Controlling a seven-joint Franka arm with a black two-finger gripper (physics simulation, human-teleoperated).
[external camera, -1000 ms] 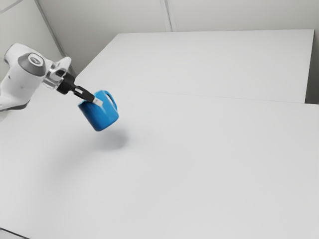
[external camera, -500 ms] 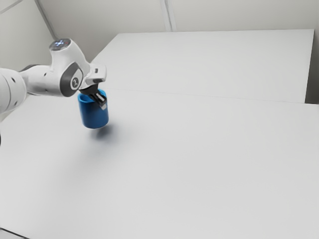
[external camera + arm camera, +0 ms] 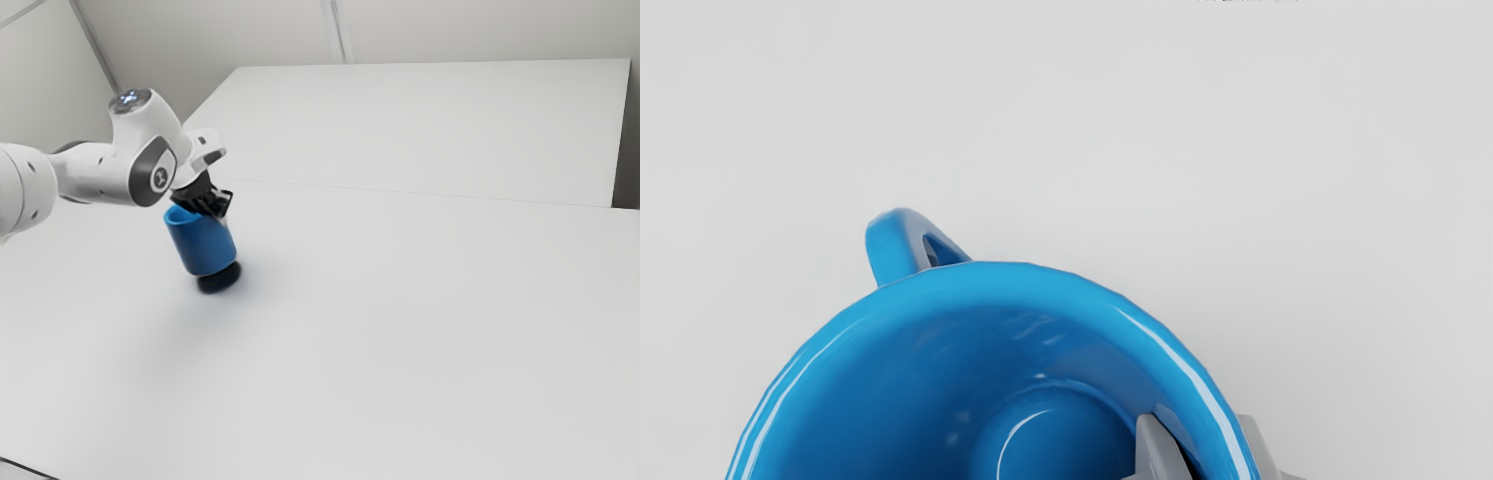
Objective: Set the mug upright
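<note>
A matte white table spreads wide, a thin seam running across it. Beyond the table's far edge stands a pale grey wall with a narrow upright strip. A second pale wall rises past the table on the exterior view's left, bordered by a grey band. Soft, even light covers the table.

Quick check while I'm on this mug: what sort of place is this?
Probably a robotics lab or test room: a white robot arm reaches over a broad white table, with plain pale walls behind.
</note>
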